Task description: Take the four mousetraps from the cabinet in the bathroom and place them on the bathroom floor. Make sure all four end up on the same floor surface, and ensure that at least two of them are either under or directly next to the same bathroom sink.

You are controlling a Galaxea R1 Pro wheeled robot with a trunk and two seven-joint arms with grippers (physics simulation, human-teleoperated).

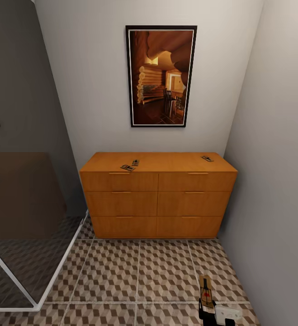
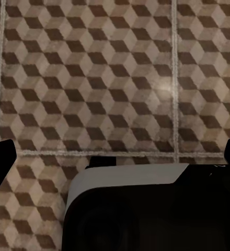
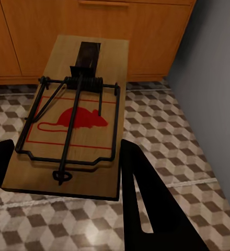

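The right gripper point(image 3: 62, 172) grasps a mousetrap point(image 3: 76, 112), its dark fingers point(image 3: 146, 204) closed on the near end of the tan board with the red mouse print and black wire bar. In the head view this held mousetrap point(image 1: 206, 292) hangs low at about five o'clock, above the bathroom floor point(image 1: 139, 276) and near the grey right wall point(image 1: 275, 181).

The cabinet point(image 1: 158, 203) stands ahead at twelve o'clock against the back wall, under a framed picture point(image 1: 161, 76). Three more mousetraps lie on its flat top: two close together at about eleven o'clock point(image 1: 127, 168) point(image 1: 135, 162), one well apart at one o'clock near the right end point(image 1: 207, 158).

The left gripper point(image 2: 120, 157) hangs over patterned tiles point(image 2: 94, 78); its finger tips sit at the frame's edges, seemingly spread wide with nothing between them, though little of them is visible.
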